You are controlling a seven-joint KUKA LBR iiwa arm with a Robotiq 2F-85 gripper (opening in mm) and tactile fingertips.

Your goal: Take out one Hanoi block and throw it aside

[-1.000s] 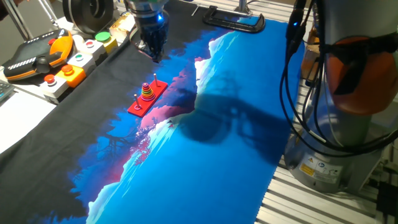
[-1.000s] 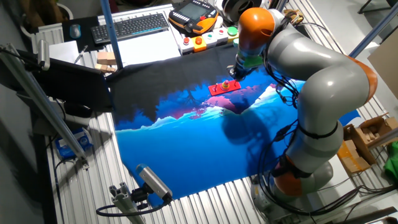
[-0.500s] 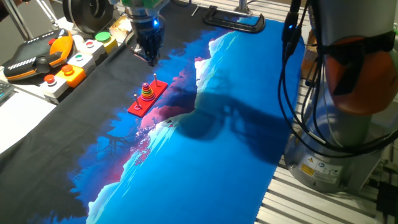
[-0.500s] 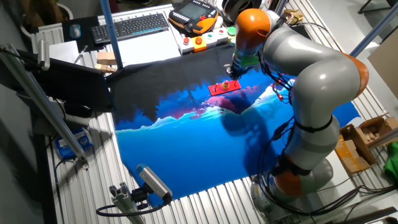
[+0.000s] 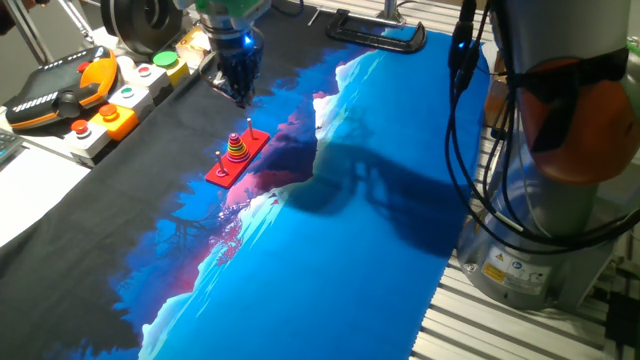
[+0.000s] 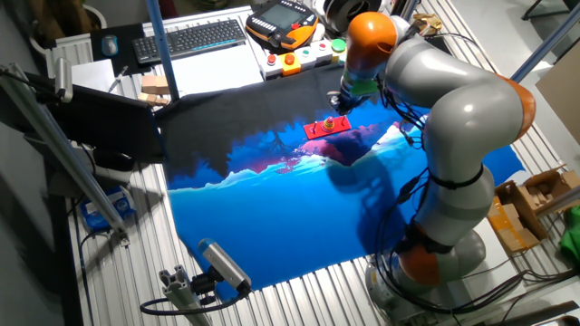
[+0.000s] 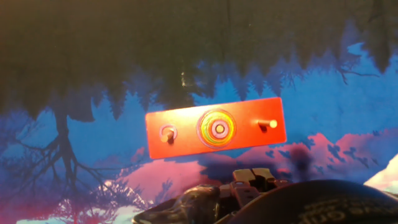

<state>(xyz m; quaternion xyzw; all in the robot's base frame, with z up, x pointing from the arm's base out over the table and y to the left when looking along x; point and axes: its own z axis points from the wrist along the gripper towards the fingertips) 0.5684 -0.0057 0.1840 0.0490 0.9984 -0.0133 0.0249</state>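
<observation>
The Hanoi tower has a red base with three pegs, and a stack of coloured blocks sits on the middle peg. It also shows as the base in the other fixed view. From the hand view I look straight down on the blocks and the base; the left outer peg has a small ring on it, the right one is bare. My gripper hangs above the cloth, behind the tower and apart from it, also seen as the gripper. Its fingertips sit together at the bottom edge, with nothing between them.
A blue and black printed cloth covers the table. A box of push-buttons and an orange teach pendant lie at the left. A black clamp sits at the back, a keyboard beyond the cloth, and the arm's base at the right.
My gripper has shifted slightly to the left above the cloth behind the tower. The tower and its blocks have not moved.
</observation>
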